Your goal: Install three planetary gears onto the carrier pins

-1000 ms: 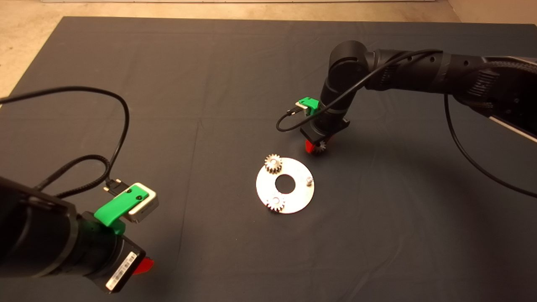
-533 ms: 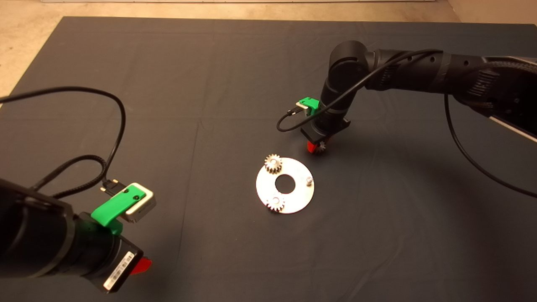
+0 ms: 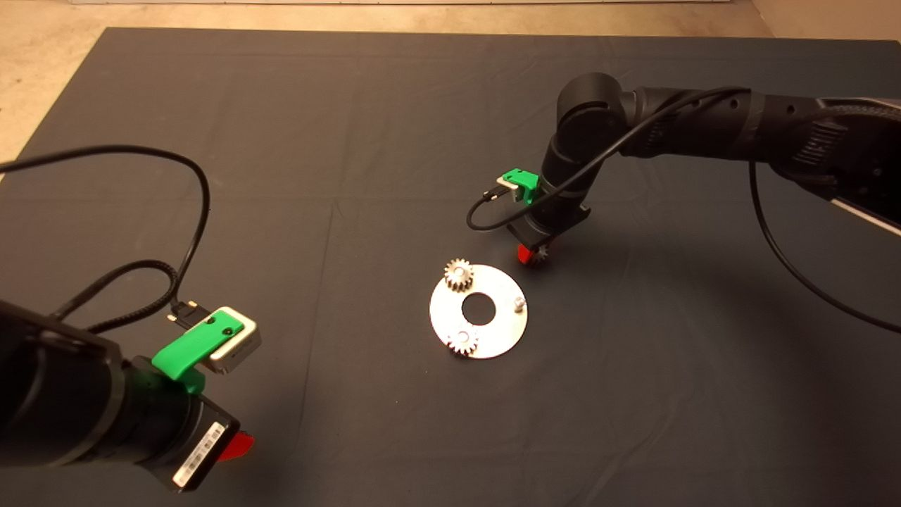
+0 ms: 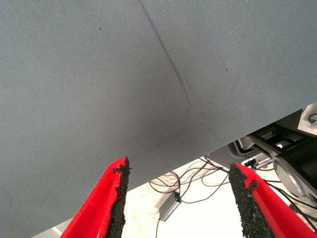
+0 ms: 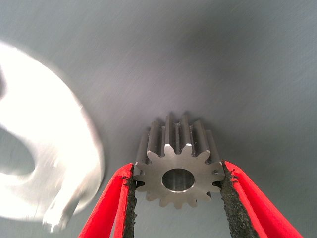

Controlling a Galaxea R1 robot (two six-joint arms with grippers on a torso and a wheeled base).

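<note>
A shiny round disc (image 3: 493, 334) with a large centre hole lies mid-mat. Two planetary gears sit on its carrier pins, one at the far left (image 3: 458, 274) and one at the near edge (image 3: 463, 341). A third pin (image 3: 519, 303) stands bare on the disc's right side. My right gripper (image 3: 533, 254) hovers just beyond the disc's far right rim, shut on a third gear (image 5: 177, 167), whose teeth sit between the black pads (image 5: 130, 198). The disc (image 5: 44, 163) shows blurred beside it. My left gripper (image 4: 179, 198) waits open at the mat's near left edge.
A black cable (image 3: 169, 211) loops over the mat from the left arm. Another cable (image 3: 788, 260) hangs from the right arm. Beyond the mat's near edge, the left wrist view shows floor with wires (image 4: 183, 181) and a metal frame (image 4: 282, 148).
The right gripper with its gear has shifted slightly right and nearer, toward the disc's far right rim. The left arm has barely moved.
</note>
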